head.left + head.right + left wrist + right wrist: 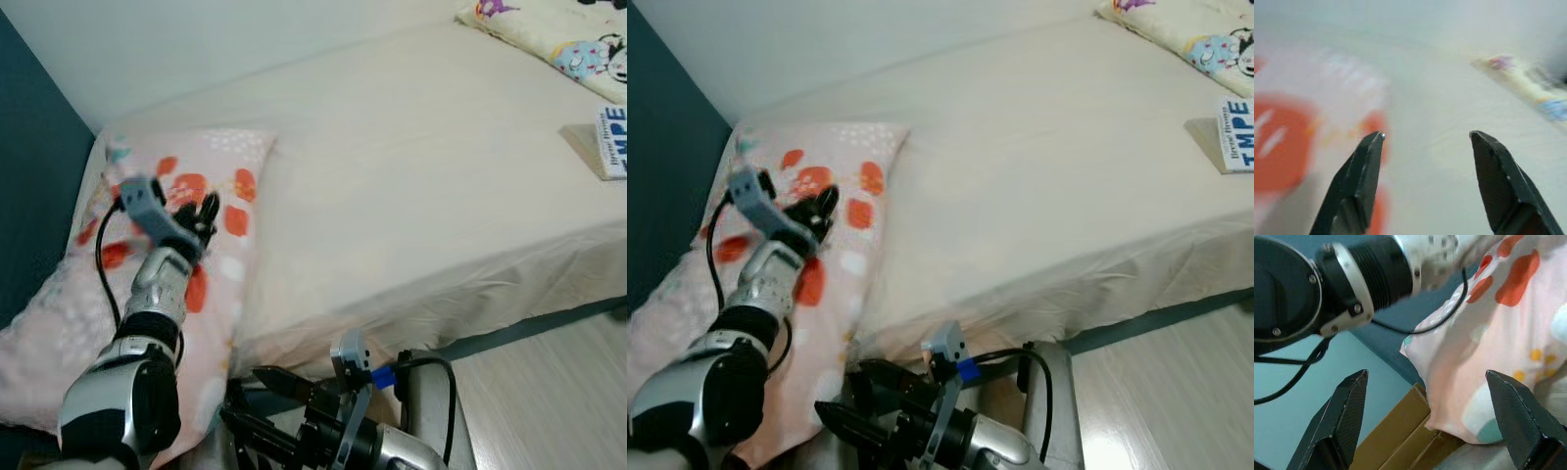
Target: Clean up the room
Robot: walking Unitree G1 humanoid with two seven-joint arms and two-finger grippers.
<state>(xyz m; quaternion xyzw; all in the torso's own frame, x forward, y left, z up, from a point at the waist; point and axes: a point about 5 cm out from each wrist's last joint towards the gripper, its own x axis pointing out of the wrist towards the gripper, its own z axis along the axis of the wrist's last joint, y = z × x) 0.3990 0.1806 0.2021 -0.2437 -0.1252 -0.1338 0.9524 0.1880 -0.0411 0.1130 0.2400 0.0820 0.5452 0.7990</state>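
The floral pillow (196, 264) — pink with orange-red blooms — lies at about nine o'clock in the head views, its upper part resting on the cream bed (411, 196) while its lower end droops over the mattress edge toward the dark blue wall (34, 196). It looks half on and half off, which is probably why it is the thing being tidied here.

The left end effector (206, 217) is stretched out over the pillow's upper half, near the big orange flowers. In the left wrist view its fingers (1359, 181) stand well apart with nothing between them, pillow fabric and bare sheet ahead. That suits either a grasp about to be made or a pillow just set down; which one, I cannot tell.

The right end effector (257, 401) sits low at six o'clock, below the mattress edge, pointing toward the pillow's hanging end. It too is spread wide and empty — its wrist view looks past the left arm at the drooping corner and a brown cardboard box (1400, 435) underneath it.

At two o'clock a book (609, 142) lies near the bed's edge, and a cartoon-print pillow (558, 34) sits at one o'clock.
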